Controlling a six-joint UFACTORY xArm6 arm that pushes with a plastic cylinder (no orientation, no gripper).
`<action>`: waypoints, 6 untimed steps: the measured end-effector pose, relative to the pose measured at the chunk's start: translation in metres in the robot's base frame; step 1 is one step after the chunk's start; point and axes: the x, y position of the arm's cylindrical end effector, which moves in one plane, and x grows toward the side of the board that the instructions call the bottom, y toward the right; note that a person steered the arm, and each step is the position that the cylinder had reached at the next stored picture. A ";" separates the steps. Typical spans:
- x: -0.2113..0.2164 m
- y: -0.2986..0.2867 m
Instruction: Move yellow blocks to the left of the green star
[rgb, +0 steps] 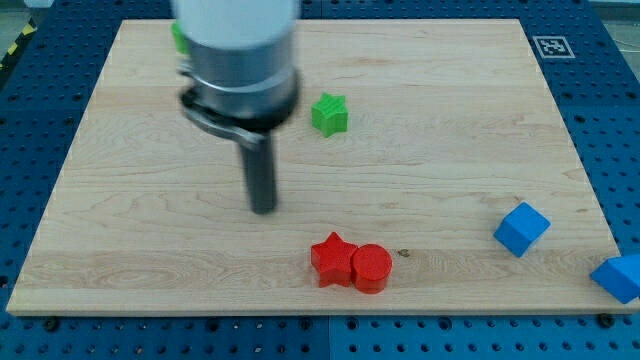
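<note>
The green star (329, 114) lies on the wooden board (120, 200) a little above its middle. My tip (263, 208) moves low over the board below and to the left of the green star, well apart from it. No yellow block shows anywhere in the view. A second green block (179, 38) peeks out at the view's top left, mostly hidden behind the arm's body, so its shape cannot be made out.
A red star (332, 260) and a red cylinder (371, 268) touch each other near the board's bottom edge. A blue cube (521, 228) sits at the lower right. Another blue block (618, 277) lies at the board's right bottom corner.
</note>
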 end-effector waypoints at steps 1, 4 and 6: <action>-0.056 -0.081; -0.188 -0.132; -0.220 -0.082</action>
